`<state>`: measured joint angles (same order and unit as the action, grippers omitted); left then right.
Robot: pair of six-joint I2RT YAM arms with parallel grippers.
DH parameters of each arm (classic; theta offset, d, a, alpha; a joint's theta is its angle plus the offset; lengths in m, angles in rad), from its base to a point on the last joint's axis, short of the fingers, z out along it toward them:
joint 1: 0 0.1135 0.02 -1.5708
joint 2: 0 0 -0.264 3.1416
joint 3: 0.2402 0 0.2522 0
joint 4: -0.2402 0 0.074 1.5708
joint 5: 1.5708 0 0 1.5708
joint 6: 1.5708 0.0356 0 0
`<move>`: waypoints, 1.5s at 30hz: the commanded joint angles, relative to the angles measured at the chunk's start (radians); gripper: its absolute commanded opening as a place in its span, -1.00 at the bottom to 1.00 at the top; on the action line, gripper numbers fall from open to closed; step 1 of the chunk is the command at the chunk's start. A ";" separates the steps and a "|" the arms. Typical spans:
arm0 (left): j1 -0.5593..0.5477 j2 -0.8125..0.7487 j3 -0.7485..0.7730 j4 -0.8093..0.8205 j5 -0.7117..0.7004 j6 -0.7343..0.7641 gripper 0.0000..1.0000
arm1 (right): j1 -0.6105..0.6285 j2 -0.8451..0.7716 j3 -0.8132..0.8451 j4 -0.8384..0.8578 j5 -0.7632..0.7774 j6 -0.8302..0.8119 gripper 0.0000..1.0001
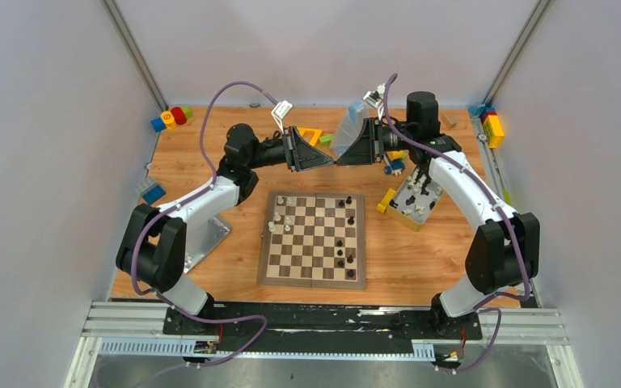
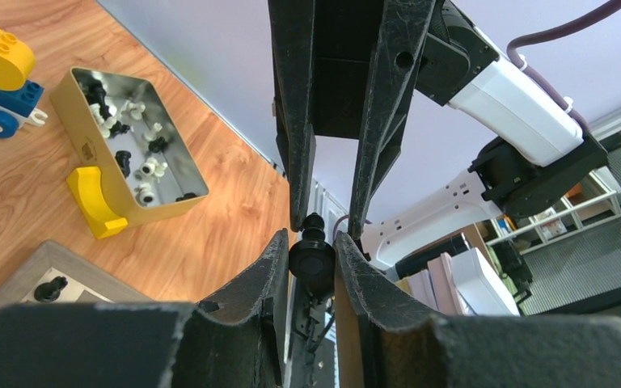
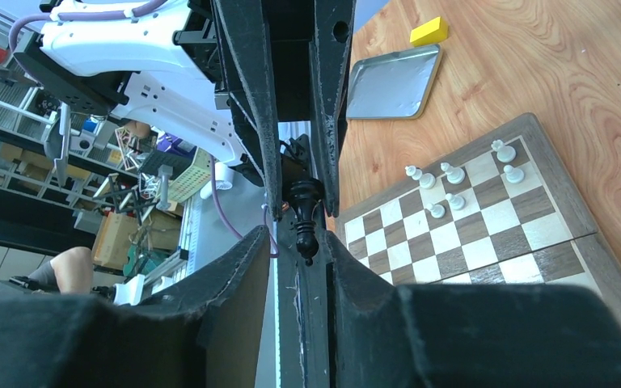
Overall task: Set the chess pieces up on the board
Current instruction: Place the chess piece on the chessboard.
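Note:
My two grippers meet tip to tip in the air behind the board (image 1: 314, 279). My left gripper (image 1: 328, 159) (image 2: 313, 242) is shut on the round base of a black chess piece (image 2: 313, 260). My right gripper (image 1: 348, 157) (image 3: 297, 234) is open around the piece's top (image 3: 305, 212); one finger lies beside it and the other stands apart. The board (image 3: 485, 250) carries several white pieces (image 1: 279, 217) on its left side and several black pieces (image 1: 344, 242) on its right.
A yellow-sided tin box (image 1: 388, 202) (image 2: 89, 149) holding several black and white pieces stands right of the board. A flat silver lid (image 3: 392, 81) lies left of the board. Toy blocks lie at the back left (image 1: 171, 117), back right (image 1: 492, 128) and left edge (image 1: 150, 192).

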<state>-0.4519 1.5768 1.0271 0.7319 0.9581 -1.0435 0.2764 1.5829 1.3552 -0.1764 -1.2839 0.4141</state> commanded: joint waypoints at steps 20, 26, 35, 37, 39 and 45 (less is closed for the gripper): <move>-0.011 0.002 0.004 0.064 0.007 -0.003 -1.00 | 0.001 -0.002 0.025 0.041 -0.041 0.021 -0.64; -0.011 -0.002 -0.009 0.028 0.005 0.031 -1.00 | 0.000 -0.001 0.027 0.040 -0.047 0.017 -0.81; -0.013 -0.051 -0.009 -0.110 -0.013 0.161 -0.32 | -0.010 -0.033 0.019 -0.031 -0.040 -0.081 -1.00; -0.012 -0.071 0.010 -0.183 -0.019 0.228 -0.05 | -0.010 -0.057 0.011 -0.084 -0.023 -0.146 -1.00; -0.011 -0.100 0.034 -0.275 -0.031 0.313 0.16 | -0.011 -0.081 0.003 -0.140 -0.001 -0.213 -1.00; -0.009 -0.197 0.123 -0.620 -0.090 0.580 0.95 | -0.023 -0.150 -0.003 -0.309 0.061 -0.379 -1.00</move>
<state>-0.4629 1.4883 1.0595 0.3405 0.9150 -0.7055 0.2646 1.5116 1.3544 -0.3626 -1.2545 0.2020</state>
